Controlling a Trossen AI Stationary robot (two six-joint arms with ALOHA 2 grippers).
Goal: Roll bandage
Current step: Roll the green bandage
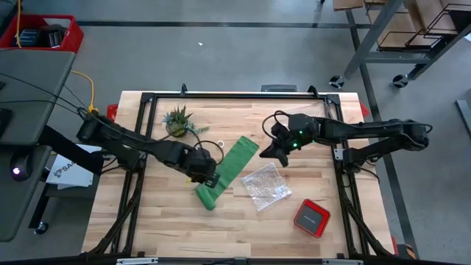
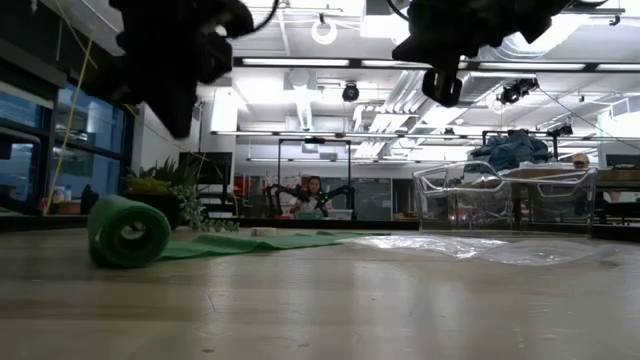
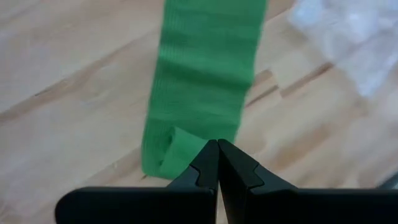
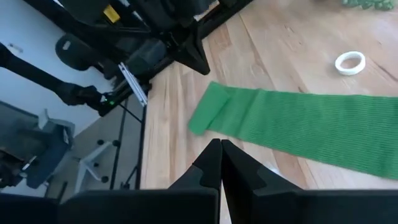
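The green bandage (image 1: pixel 229 168) lies flat as a strip on the table, slanting from far right to near left. Its near end is wound into a small roll (image 1: pixel 207 198) that rests on the table, seen end-on in the low view (image 2: pixel 128 231). My left gripper (image 1: pixel 209 177) is shut and hovers above the roll (image 3: pixel 163 149) without touching it. My right gripper (image 1: pixel 267 155) is shut and empty. It is raised just right of the strip's far end (image 1: pixel 247 144). In the right wrist view the strip (image 4: pixel 298 127) lies ahead of the shut fingers (image 4: pixel 219 147).
A white tape ring (image 1: pixel 218 144) and a small plant (image 1: pixel 179 121) sit left of the strip's far end. A crinkly clear plastic bag (image 1: pixel 263 184) lies right of the strip. A red box (image 1: pixel 311 218) sits near the table's near right corner.
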